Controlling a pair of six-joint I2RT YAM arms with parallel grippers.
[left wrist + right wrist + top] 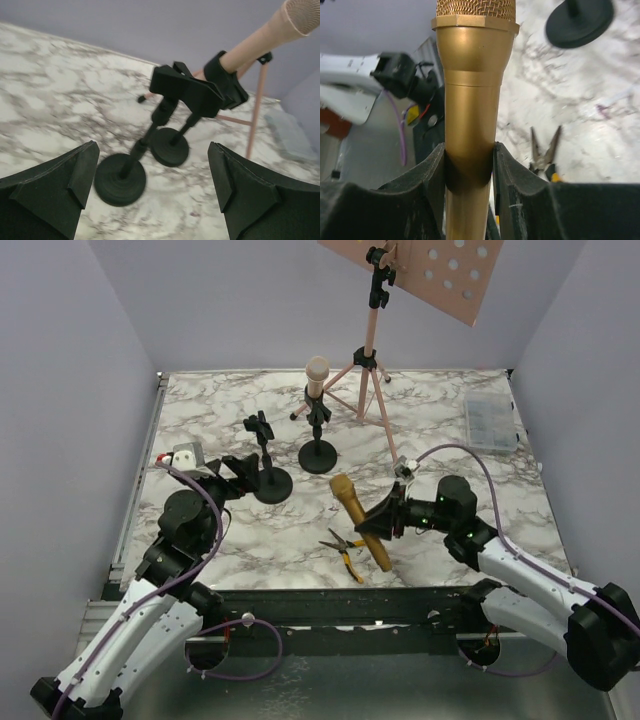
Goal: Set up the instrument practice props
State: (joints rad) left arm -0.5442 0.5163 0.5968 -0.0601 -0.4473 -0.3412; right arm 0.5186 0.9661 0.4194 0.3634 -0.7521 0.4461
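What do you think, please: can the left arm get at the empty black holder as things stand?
Probably yes. The left gripper is open and faces the empty holder, with nothing between it and the base. The second holder, carrying the pink microphone, stands behind, out of the way.

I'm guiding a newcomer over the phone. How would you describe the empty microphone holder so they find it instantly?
Start at the pink tripod music rack at the back of the marble table. In front of it, a black round-based holder carries a pink microphone. Yours is its twin to the left and nearer the arms, the holder with an empty clip.
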